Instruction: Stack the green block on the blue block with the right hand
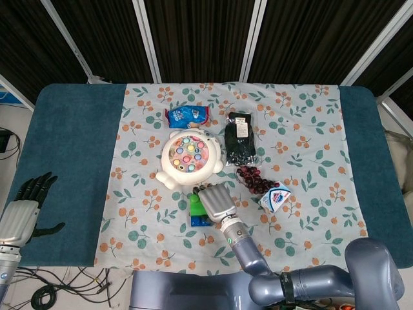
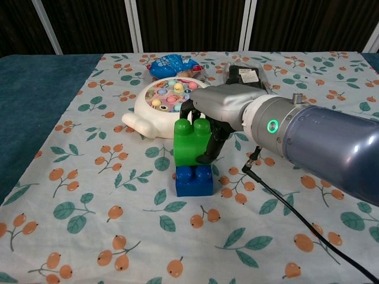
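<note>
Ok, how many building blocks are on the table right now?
2: the green block, held by the right hand, sits atop the blue block before the fishing toy. None visibly hidden.

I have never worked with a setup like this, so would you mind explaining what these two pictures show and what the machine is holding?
This is a two-armed robot with human-like hands, steered by a person. One picture looks down from its head, the other looks forward from its chest. The right hand holds a green block and is setting it on a blue block; it looks shifted a little left of it. The left hand rests idle, fingers apart, at the table's edge. On the flowered cloth also lie a round toy fishing game, a blue snack packet, a black packet, dark beads and a small white-and-blue packet.
</note>
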Robot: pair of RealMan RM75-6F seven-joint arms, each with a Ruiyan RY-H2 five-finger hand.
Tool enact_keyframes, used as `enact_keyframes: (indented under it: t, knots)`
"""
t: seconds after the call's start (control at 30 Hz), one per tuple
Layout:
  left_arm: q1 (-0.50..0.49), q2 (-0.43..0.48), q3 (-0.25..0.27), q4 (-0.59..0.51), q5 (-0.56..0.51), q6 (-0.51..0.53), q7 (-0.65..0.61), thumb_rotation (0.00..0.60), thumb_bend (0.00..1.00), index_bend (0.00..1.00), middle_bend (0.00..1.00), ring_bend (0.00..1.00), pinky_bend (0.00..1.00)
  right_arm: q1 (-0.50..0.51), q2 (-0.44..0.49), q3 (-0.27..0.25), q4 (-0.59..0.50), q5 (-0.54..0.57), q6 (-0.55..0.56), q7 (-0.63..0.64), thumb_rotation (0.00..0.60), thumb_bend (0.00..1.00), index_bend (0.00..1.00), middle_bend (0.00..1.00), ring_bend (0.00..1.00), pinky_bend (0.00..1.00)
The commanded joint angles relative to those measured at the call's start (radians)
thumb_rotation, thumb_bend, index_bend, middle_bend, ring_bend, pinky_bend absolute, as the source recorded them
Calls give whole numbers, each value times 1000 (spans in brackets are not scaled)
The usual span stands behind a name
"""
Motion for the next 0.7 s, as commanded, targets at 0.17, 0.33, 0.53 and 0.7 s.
enact_keyframes:
  t: [0.17,0.33,0.53,0.7]
  knots:
    - [0,1,-1,-1,-1,0,-2,600,68,0,0,0,31,12,-14,-14,18,18,0,-13,600,490,555,483,467,502]
    - [0,2,0,-1,0,1,-3,600,68,0,0,0,31,11,-21,-29,34,13,3,-7,600,489,555,482,467,501]
    - [0,2,-1,-2,0,2,-4,600,68,0,0,0,31,9,-17,-36,31,1,10,-1,600,488,554,460,457,471]
    - [1,2,0,-2,3,5,-2,600,68,0,0,0,31,5,-3,-44,2,-25,25,-1,600,411,352,297,315,321]
